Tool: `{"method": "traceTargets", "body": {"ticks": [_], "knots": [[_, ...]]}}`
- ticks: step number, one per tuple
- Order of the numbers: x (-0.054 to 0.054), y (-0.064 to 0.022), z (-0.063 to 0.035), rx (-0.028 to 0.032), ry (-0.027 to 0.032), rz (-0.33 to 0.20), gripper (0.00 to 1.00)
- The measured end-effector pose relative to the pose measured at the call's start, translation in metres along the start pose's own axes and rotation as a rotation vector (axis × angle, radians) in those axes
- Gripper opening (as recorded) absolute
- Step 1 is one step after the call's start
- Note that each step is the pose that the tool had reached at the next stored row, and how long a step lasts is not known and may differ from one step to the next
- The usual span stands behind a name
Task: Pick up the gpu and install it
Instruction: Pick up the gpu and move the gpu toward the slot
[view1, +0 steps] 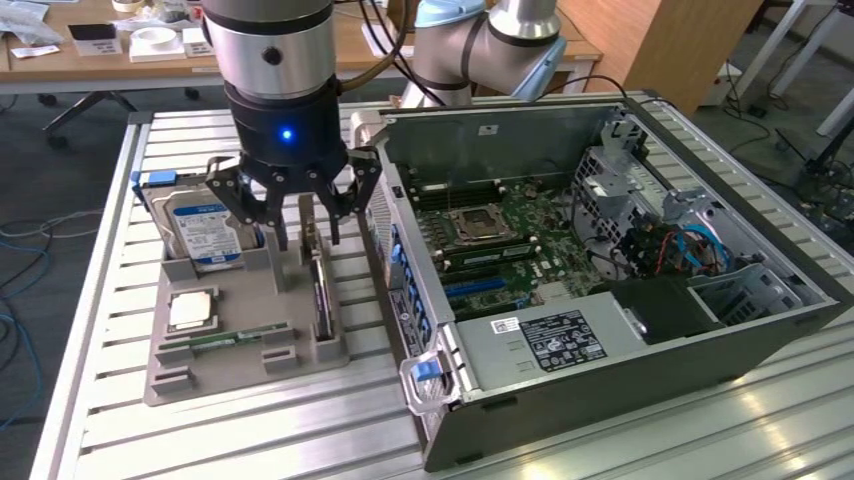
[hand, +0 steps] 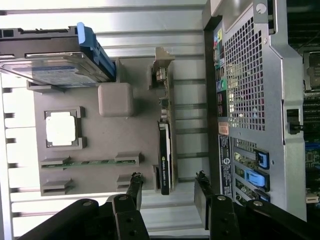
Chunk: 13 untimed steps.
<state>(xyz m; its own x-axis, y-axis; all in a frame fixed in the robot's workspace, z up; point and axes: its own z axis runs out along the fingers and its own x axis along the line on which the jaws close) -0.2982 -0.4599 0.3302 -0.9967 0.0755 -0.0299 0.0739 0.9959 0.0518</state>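
The end effector (view1: 307, 233) is wide open and holds nothing. It hangs just above the gpu (view1: 319, 290), with one finger on each side of the card. The gpu stands on its thin edge in the gray tray (view1: 247, 375). The tray sits on the worktop (view1: 200, 440), beside the open computer case (view1: 601, 385).

Shiny ribbed metal table (view1: 267, 440), matt grey plastic tray (view1: 234, 372), dark gpu (hand: 164, 150) with bare silver metal bracket, perforated grey metal computer case (hand: 250, 75).
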Motion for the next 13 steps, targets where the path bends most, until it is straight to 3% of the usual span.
{"method": "traceTargets", "body": {"ticks": [13], "knots": [[0.0001,-0.0003,0.0055,0.0002,0.0001,0.0,0.55]]}}
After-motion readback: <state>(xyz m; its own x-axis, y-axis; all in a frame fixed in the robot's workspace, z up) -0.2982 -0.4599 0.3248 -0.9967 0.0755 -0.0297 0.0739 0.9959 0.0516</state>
